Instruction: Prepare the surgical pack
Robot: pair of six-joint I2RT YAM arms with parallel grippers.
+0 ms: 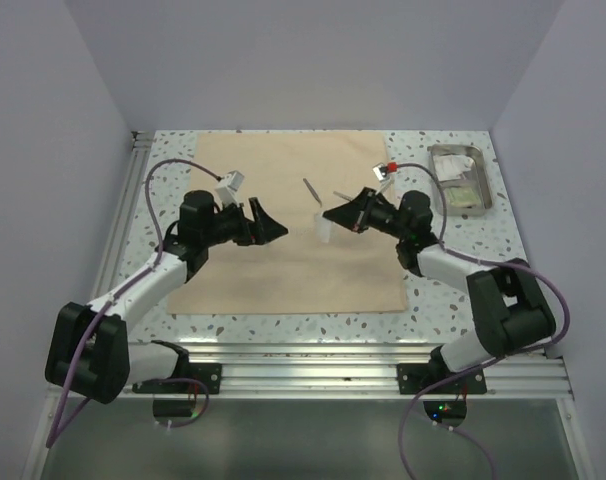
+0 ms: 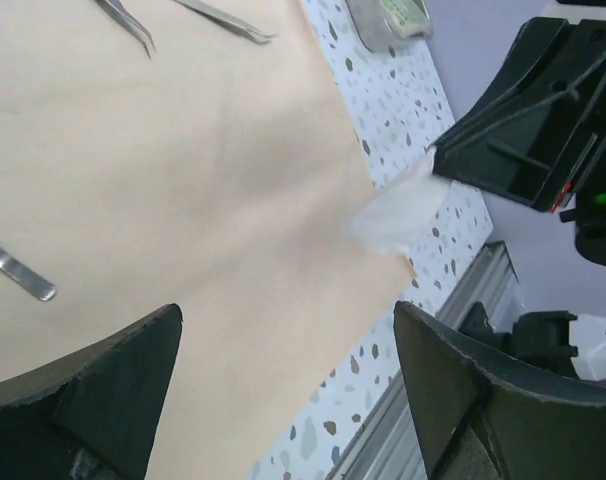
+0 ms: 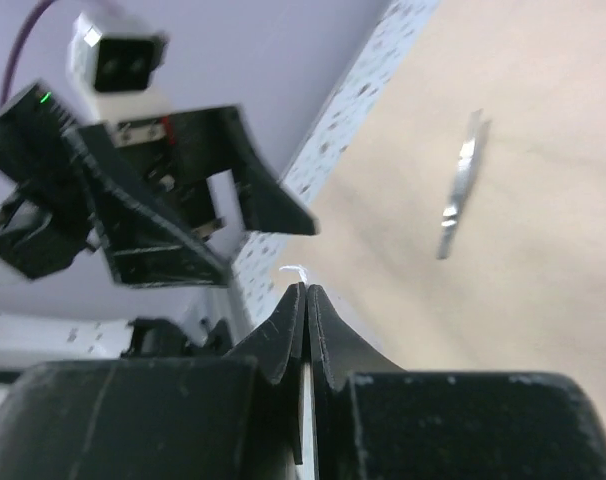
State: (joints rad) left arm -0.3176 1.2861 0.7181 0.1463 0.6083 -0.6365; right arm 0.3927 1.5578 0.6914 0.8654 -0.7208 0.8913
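We find the surgical pack barely begun. The cloth (image 1: 283, 270) lies flat and unfolded on the table (image 1: 453, 290), with thin instruments (image 1: 311, 190) loose on it: one shows near the middle from above, and the left wrist camera picks out three. The tray (image 1: 448, 150) sits off the cloth at the far right corner, with sachets (image 1: 463, 190) inside it. By our reading nearly everything remains to be done, since the tray and its contents have to be brought onto the cloth, the instruments gathered, and the cloth folded around them into a bundle. Both arms reach inward over the middle of the cloth, elbows out, their heads facing each other, near but apart. The right gripper (image 1: 329, 214) is clamped tight on the edge of one white sachet (image 2: 398, 215), which hangs from its tips above the cloth. The left gripper (image 1: 271, 226) stands spread wide and empty, its fingers (image 2: 463, 400) pointing at that sachet without touching it. We judge the step to be a hand-to-hand transfer of the sachet on its way to the tray.
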